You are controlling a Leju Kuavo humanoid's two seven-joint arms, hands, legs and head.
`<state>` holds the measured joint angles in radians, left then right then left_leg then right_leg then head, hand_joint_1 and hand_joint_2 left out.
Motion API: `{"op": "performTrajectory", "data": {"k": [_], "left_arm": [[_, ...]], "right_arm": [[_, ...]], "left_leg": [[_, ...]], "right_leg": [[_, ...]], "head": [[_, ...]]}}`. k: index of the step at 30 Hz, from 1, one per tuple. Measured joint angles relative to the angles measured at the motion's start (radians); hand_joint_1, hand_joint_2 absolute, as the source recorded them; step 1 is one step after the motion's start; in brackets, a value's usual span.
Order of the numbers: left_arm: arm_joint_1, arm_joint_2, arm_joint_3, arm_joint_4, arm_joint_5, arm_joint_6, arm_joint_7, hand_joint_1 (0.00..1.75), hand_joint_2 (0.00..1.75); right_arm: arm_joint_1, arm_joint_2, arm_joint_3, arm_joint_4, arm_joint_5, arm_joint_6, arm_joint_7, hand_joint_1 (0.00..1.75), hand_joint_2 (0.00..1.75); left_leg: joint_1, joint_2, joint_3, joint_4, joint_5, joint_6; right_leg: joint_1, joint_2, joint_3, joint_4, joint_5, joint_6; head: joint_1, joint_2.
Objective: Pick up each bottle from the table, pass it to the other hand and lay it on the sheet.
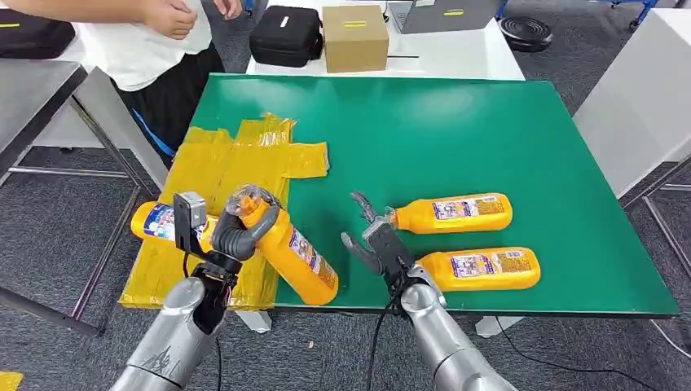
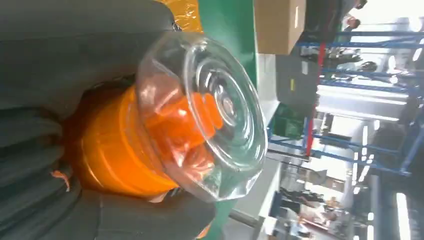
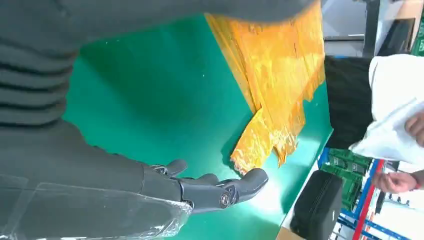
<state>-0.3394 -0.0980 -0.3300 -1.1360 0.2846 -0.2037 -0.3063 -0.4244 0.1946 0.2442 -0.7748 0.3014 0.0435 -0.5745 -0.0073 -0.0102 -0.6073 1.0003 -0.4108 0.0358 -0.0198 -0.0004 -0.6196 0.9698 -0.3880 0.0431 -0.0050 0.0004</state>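
Right now the left hand (image 1: 232, 236) has its fingers wrapped around the neck of a yellow-orange bottle (image 1: 297, 257), just under the clear cap (image 2: 210, 112), which the left wrist view shows close up as a ribbed transparent dome over an orange nozzle. The bottle hangs tilted at lower centre-left of the head view, cap toward the upper left and base toward the lower right, over the near edge of the green table (image 1: 456, 130) where it meets the yellow sheet (image 1: 236, 171). The right hand (image 1: 371, 236) sits lower centre, fingers spread and holding nothing, just beside the cap end of the upper lying bottle (image 1: 452, 213). A second lying bottle (image 1: 481, 269) rests below that one, near the table's front edge. One more bottle (image 1: 159, 221) already lies on the sheet at the lower left, partly hidden behind the left wrist.

Judging by look, the held bottle is a rigid plastic container, probably full and moderately heavy, with a glossy label that could slip under smooth fingers. The neck gives a secure ring to grip, but the weight hangs far from it, so the body may swing. The clear cap seems thin and could pop off if squeezed. For laying it down, a hold around the mid-body would be steadier. A person (image 1: 155, 41) stands at the upper left, behind the table.
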Motion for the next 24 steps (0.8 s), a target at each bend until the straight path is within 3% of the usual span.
{"op": "performTrajectory", "data": {"k": [24], "left_arm": [[0.015, -0.001, 0.000, -0.046, 0.010, -0.004, -0.003, 1.75, 1.75]], "right_arm": [[0.000, 0.000, -0.013, 0.000, -0.002, -0.006, 0.000, 0.00, 0.00]], "left_leg": [[0.000, 0.000, -0.004, 0.000, 0.000, 0.000]], "right_leg": [[0.000, 0.000, -0.004, 0.000, 0.000, 0.000]], "head": [[0.000, 0.000]]}}
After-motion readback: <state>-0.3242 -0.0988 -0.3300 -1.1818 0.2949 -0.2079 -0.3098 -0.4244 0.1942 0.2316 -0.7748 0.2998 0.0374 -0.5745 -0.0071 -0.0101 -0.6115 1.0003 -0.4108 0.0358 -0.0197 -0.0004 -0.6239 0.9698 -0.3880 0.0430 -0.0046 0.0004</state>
